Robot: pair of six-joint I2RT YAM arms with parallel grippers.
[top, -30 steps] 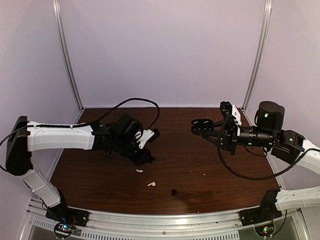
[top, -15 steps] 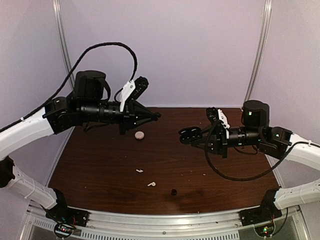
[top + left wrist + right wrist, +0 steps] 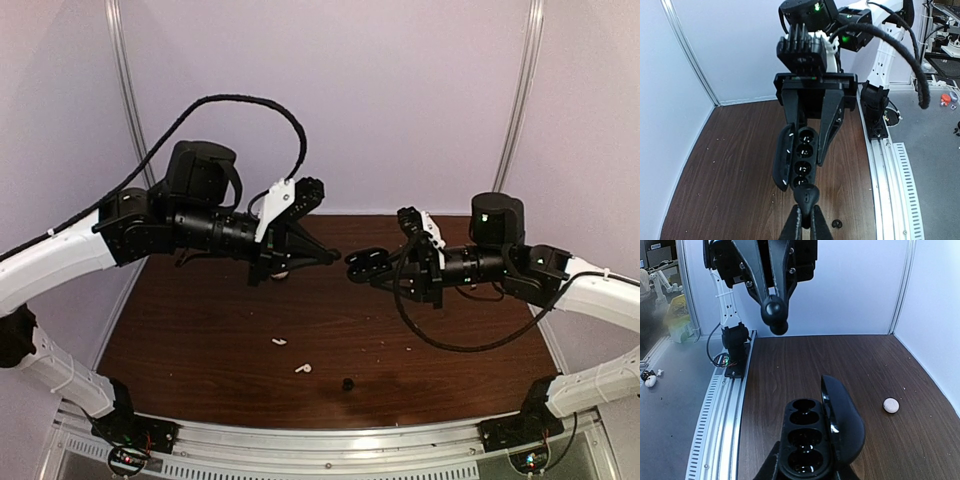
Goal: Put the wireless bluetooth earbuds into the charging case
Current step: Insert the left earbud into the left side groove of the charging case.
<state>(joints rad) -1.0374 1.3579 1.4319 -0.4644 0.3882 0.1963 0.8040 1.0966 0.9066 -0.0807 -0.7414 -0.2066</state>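
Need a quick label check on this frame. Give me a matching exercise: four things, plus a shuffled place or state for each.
1. charging case
2. pink case
3. white earbuds
4. left gripper

A. on the table, near the front
B. shut on a black earbud
C. open, held up by the right gripper
D. on the table, toward the back

Pairs: 1-C, 2-D, 3-A, 4-B

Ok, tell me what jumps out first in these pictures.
High over the table, the right pincer holds the charging case, lid open, facing the left pincer, which is shut on a tiny black earbud just short of it. Down near the table's front edge lie a second black earbud and two white earbuds.
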